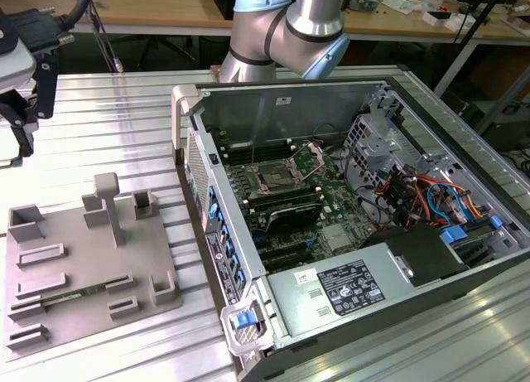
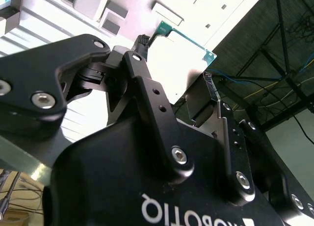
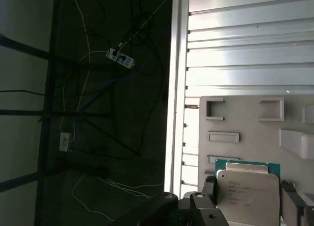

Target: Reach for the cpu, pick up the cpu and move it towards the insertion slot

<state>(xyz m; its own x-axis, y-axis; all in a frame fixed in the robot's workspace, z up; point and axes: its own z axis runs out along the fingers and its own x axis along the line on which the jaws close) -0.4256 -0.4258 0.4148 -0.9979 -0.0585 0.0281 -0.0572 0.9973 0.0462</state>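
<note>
In both wrist views the cpu (image 3: pixel 248 189), a thin square chip with a pale metal top and a green edge, sits between my fingers. My gripper (image 3: pixel 248 186) is shut on the cpu (image 2: pixel 182 48) and holds it above the grey plastic tray (image 3: pixel 245 120). In the exterior view my gripper (image 1: pixel 29 108) hangs at the far left, above the table beyond the tray (image 1: pixel 83 266). The insertion slot (image 1: pixel 277 180), a silver-framed socket on the green motherboard, lies inside the open computer case, well off to the exterior view's right of my gripper.
The open computer case (image 1: pixel 348 208) stands on the ribbed metal table (image 1: pixel 116 142), with the arm's base (image 1: pixel 286 30) behind it. The tray carries raised blocks and an upright post (image 1: pixel 108 204). The table's edge (image 3: pixel 176 88) drops to a dark floor with cables.
</note>
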